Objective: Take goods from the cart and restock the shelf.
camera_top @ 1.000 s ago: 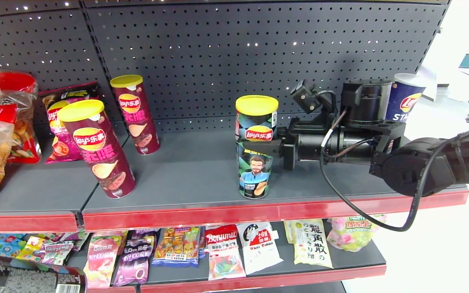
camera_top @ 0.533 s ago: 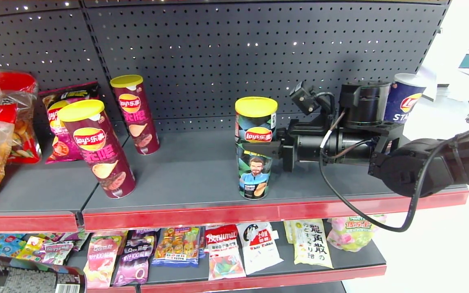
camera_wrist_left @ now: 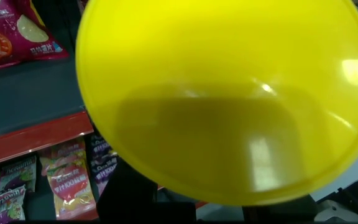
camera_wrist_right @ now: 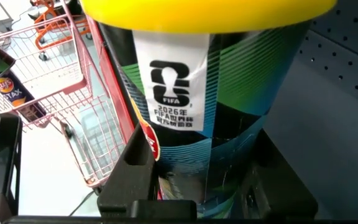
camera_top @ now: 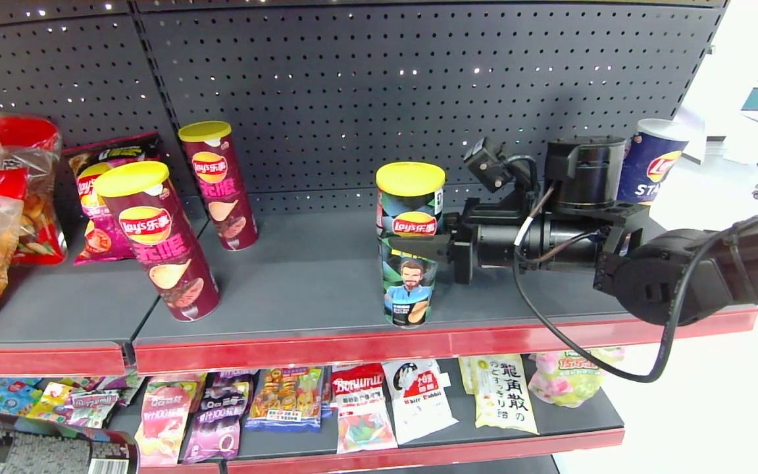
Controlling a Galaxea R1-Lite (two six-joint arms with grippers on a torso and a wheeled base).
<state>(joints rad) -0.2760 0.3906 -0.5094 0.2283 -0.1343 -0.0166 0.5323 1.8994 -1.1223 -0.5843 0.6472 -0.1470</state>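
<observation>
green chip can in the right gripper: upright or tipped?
Upright. The green chip can stands vertical, yellow lid on top, base near the shelf front edge, right gripper clamped on its middle.

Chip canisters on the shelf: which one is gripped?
The green-and-black canister, yellow-lidded, near the shelf's front edge: the right gripper clamps it. Both maroon canisters stand free, further left.

Yellow-lidded can [camera_top: 409, 286] — seemingly green-black.

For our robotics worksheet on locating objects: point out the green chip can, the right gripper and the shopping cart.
green chip can [camera_top: 409, 289]: head view, lower printed body.
right gripper [camera_top: 413, 241]: head view, between its fingertips.
shopping cart [camera_wrist_right: 48, 93]: right wrist view, wire side.
</observation>
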